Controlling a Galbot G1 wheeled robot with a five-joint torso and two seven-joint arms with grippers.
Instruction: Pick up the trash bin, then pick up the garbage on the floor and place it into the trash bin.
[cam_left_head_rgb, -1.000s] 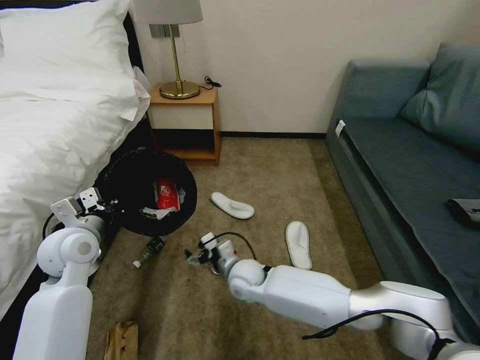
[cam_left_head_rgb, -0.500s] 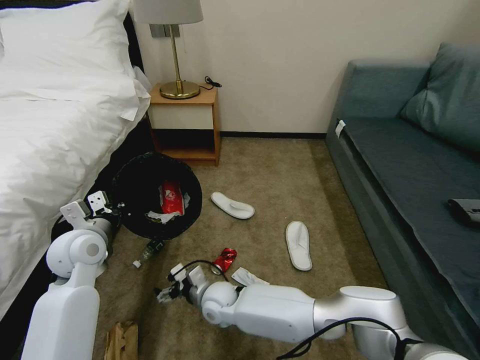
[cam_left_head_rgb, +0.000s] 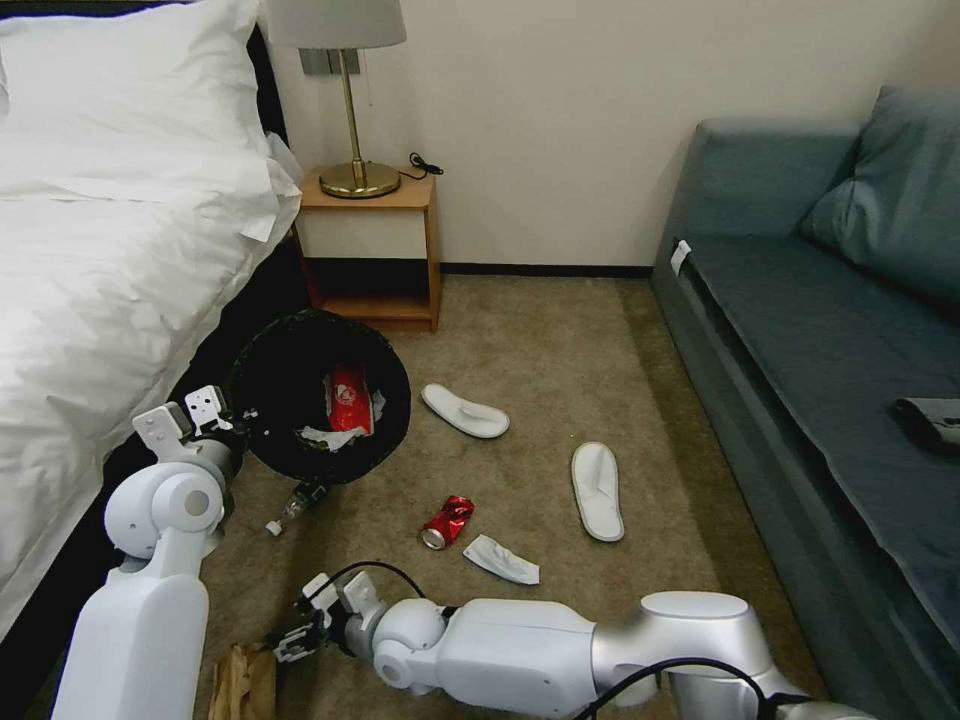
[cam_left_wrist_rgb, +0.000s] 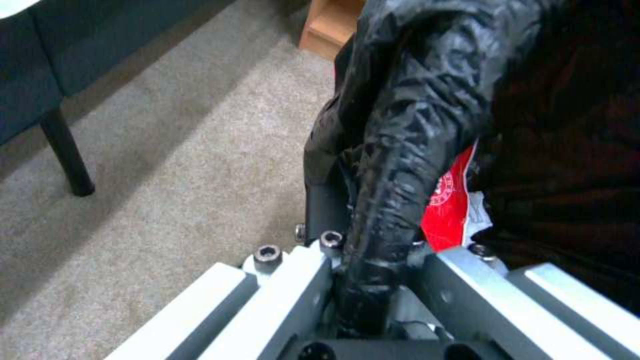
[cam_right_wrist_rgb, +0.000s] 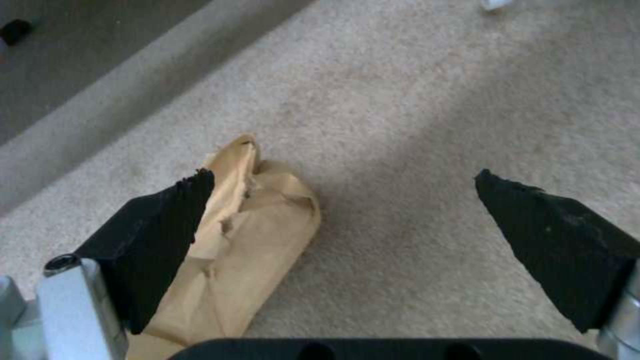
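The right gripper (cam_right_wrist_rgb: 340, 200), jaws spread, hovers over the brown paper bag (cam_right_wrist_rgb: 247, 235) at seven o'clock; it seems light and crushable, so pinch its upper fold. The left gripper (cam_left_wrist_rgb: 373, 280) pinches the trash bin (cam_left_head_rgb: 318, 395) rim.

A beige short-pile carpet (cam_left_head_rgb: 560, 360) covers the floor, running up to a plain cream wall (cam_left_head_rgb: 560, 120) with a dark skirting board (cam_left_head_rgb: 545, 269) along its foot. On the left stands a bed (cam_left_head_rgb: 90, 280) under rumpled white bedding, a plump white pillow (cam_left_head_rgb: 120, 90) at its head. Just beside it, against the wall, sits a small wooden nightstand (cam_left_head_rgb: 385, 250) with an open lower shelf — on top, a brass-based lamp (cam_left_head_rgb: 350, 110) with a pale shade and a dark coiled cord (cam_left_head_rgb: 425, 163). Along the right side runs a blue-grey sofa (cam_left_head_rgb: 800, 330) with a matching cushion (cam_left_head_rgb: 900, 190) at its back; a small dark object (cam_left_head_rgb: 930, 420) lies on the seat.
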